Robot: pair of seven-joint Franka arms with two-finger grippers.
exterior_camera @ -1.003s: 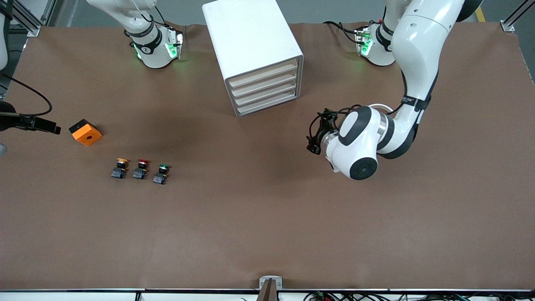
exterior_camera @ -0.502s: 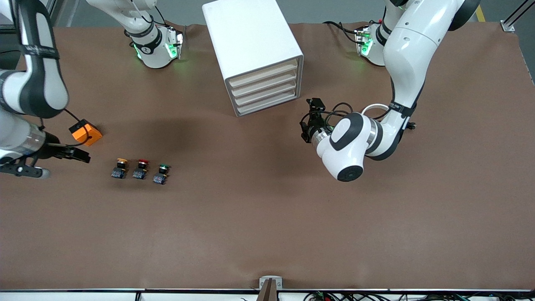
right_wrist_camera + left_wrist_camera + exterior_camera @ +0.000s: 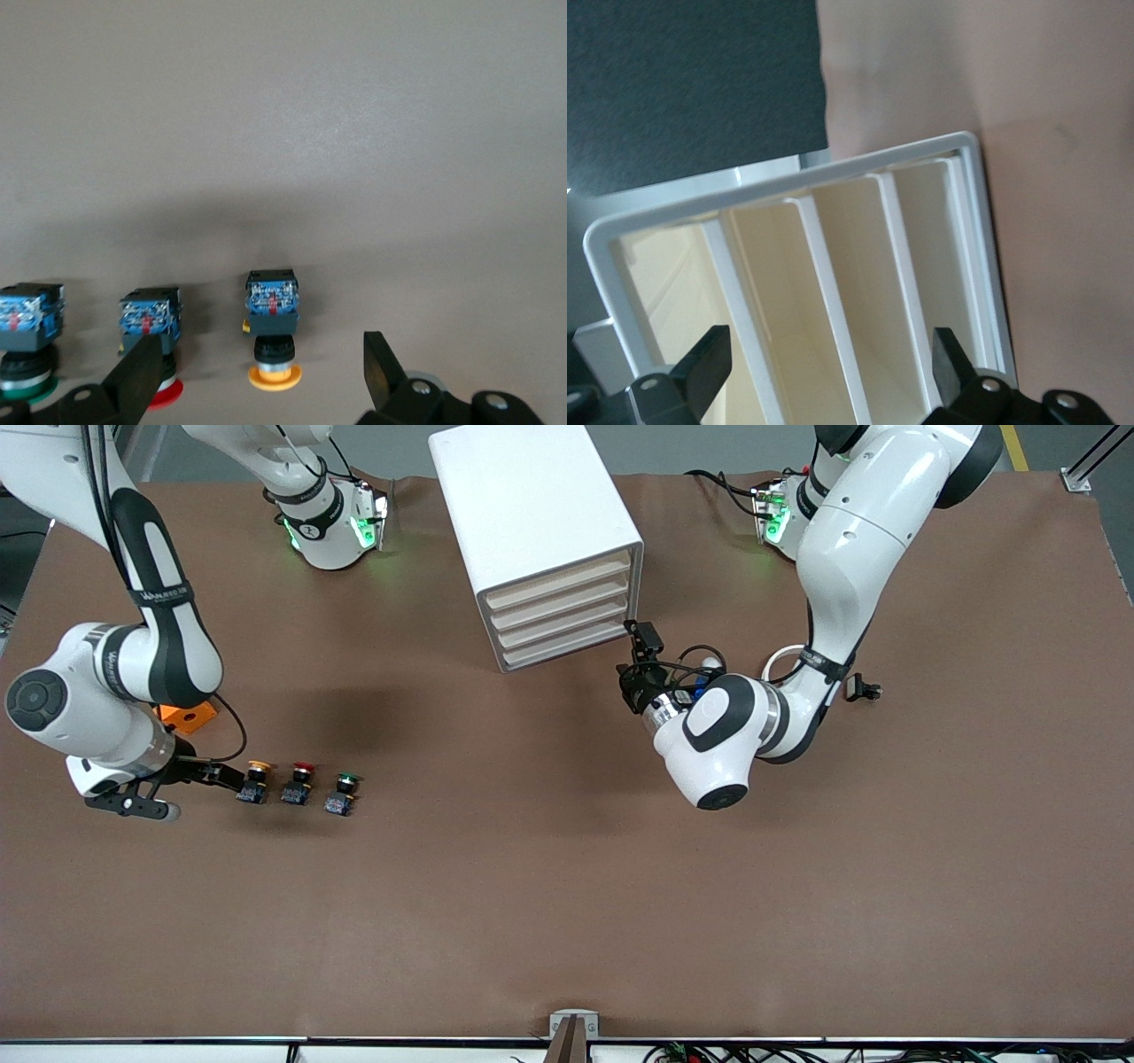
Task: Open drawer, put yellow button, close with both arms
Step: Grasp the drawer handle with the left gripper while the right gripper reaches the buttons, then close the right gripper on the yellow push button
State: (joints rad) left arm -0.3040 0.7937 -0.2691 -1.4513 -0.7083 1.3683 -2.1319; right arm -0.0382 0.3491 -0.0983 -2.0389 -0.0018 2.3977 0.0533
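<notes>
Both arms (image 3: 850, 540) glossy white, black joint bands. Black cables loop at wrists. Green lights glow on bases (image 3: 332, 527). Black grippers, silver screws on fingers (image 3: 133, 376).

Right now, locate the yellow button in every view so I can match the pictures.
Front view: yellow button, end of the button row at the right gripper.
Right wrist view: yellow button, between the open fingers.
Left wrist view: not in it.
Shared landmark: the red button beside it.
</notes>
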